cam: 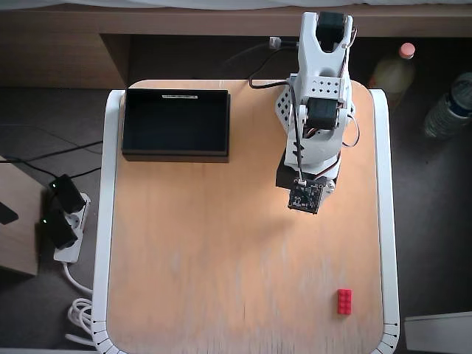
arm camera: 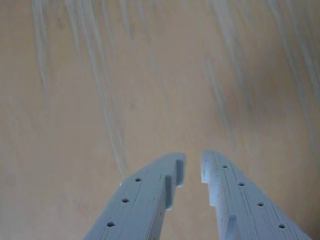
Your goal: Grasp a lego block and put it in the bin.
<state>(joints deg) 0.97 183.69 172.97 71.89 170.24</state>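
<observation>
Wrist view shows the claw [arm camera: 193, 167] first: two pale grey fingers [arm camera: 150, 195] reach in from the bottom edge with only a narrow slot between their tips, nearly closed and holding nothing, and past them lies bare, streaked wooden table [arm camera: 100, 75] with no brick in sight. Overhead view puts the arm [cam: 318, 110] at the far side of the table, folded over itself, its wrist camera board [cam: 305, 196] hanging over the wood just in front of its base; the claw itself is hidden under the arm there. The brick [cam: 344, 301] lies alone near the table's front edge, well apart from the arm, a little to the right of it in that view, long side running front to back. The bin [cam: 176, 123] sits empty at the far left corner, level with the arm's base and well apart from the brick. My judgement is that the reach has not yet begun, so doing it well means opening the fingers wide before descending, swinging outward until the brick appears centred in the wrist view, turning the wrist so the fingers close across its short width, and coming down straight so a fingertip does not nudge it toward the table edge.
</observation>
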